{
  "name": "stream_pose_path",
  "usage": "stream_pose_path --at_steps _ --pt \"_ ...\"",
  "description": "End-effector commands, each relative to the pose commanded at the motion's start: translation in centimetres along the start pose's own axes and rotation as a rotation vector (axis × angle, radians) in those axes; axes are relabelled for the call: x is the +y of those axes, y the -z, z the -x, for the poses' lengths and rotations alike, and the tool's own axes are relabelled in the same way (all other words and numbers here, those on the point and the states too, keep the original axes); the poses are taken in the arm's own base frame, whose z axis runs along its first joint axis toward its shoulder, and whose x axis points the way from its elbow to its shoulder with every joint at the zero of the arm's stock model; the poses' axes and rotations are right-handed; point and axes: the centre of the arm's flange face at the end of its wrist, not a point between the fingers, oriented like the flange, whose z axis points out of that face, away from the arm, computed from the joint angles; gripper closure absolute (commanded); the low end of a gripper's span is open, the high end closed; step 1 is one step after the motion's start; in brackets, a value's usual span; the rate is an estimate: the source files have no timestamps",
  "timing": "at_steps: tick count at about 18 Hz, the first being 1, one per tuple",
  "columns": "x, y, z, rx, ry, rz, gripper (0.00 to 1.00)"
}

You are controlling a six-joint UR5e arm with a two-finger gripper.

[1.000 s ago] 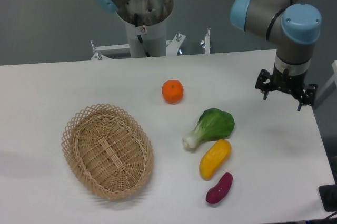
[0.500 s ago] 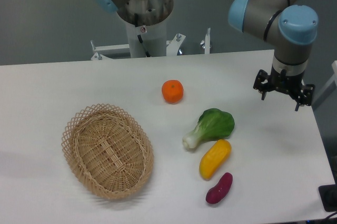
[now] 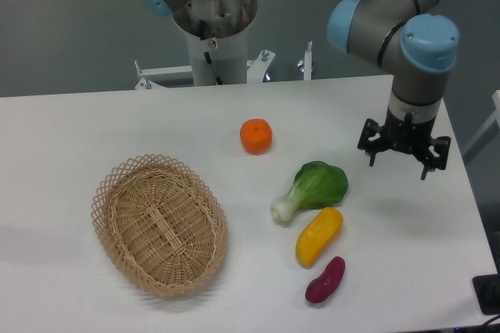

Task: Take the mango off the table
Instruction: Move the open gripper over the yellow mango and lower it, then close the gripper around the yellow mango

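We logged the oblong yellow-orange mango on the white table, black two-finger gripper spread open, empty.

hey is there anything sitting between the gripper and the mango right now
Nothing visible blocks it. The gripper hangs empty, jaws open, above bare table up and to the right of the mango. The bok choy lies right by the mango's upper end and the sweet potato near its lower end, crowding a grasp.

White table bearing a wicker basket, orange, bok choy, mango and sweet potato.
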Motion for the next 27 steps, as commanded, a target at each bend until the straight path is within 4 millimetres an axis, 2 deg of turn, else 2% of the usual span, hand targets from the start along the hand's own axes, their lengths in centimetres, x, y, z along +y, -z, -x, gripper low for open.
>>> stream_pose_path --at_steps 5,7,13,19,21,27 --pt "-3.5 -2.5 -3.5 0.008 0.050 -0.010 0.00" --pt "-4.2 -4.2 -5.3 0.039 0.100 0.004 0.00" --pt "-5.8 -8.7 -8.4 0.082 0.092 0.053 0.00" --pt "-6.3 -10.0 -8.6 0.086 0.088 0.053 0.00" --pt "-6.0 -11.1 -8.9 0.094 0.090 0.063 0.00" --pt "-6.3 -11.9 -9.0 0.065 0.076 0.041 0.00"
